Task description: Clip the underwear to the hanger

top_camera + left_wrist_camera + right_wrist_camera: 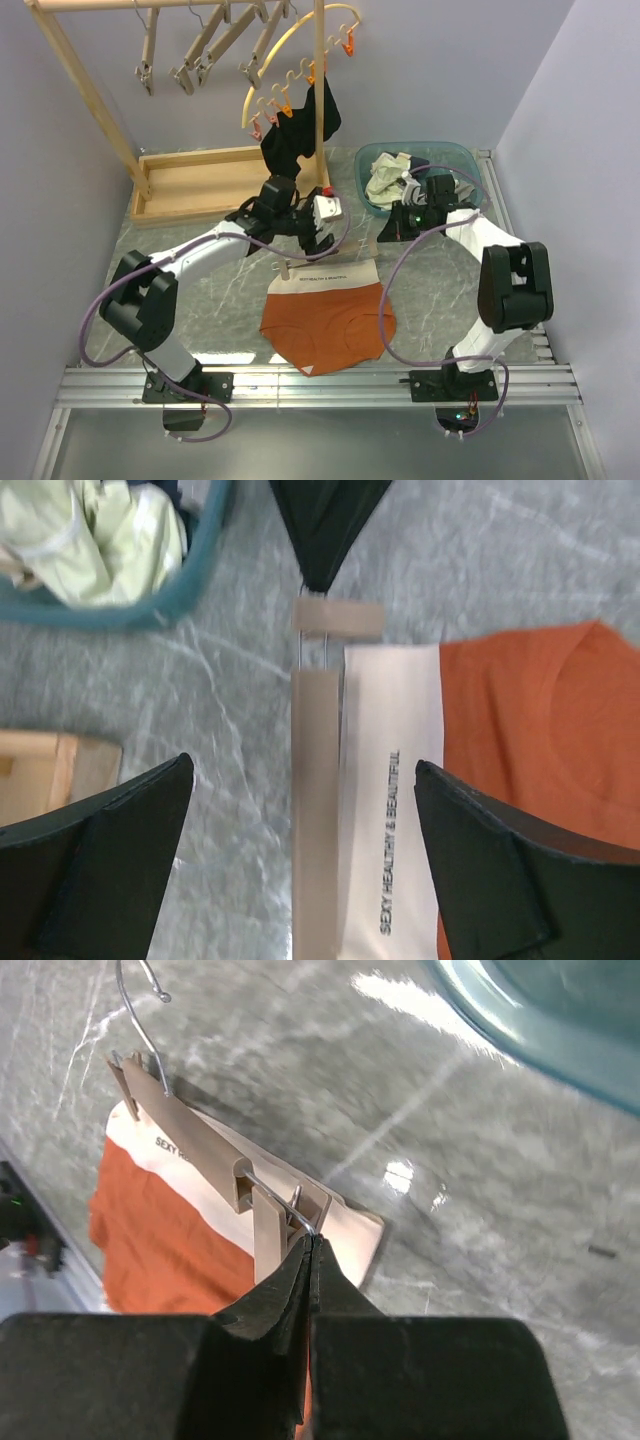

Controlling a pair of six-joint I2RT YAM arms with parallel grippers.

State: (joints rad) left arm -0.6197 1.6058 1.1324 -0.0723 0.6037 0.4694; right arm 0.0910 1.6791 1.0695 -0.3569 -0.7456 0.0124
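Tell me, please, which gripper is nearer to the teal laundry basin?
Right. The right gripper, shut, is just in front of the teal basin, at an end clip of the hanger. The left gripper, open, straddles the hanger bar farther left.

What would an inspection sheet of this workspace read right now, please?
Surface: grey marbled table.
Job's things: underwear flat; hanger lying along its waistband.
Clutter: teal basin of pale clothes; wooden tray.
Grippers: left gripper open above the hanger; right gripper, fingers shut at the hanger's end clip.
Cables: purple cables loop beside both arms.
Surroundings: wooden rack with spare hangers; black garment on a yellow hoop; lilac walls.
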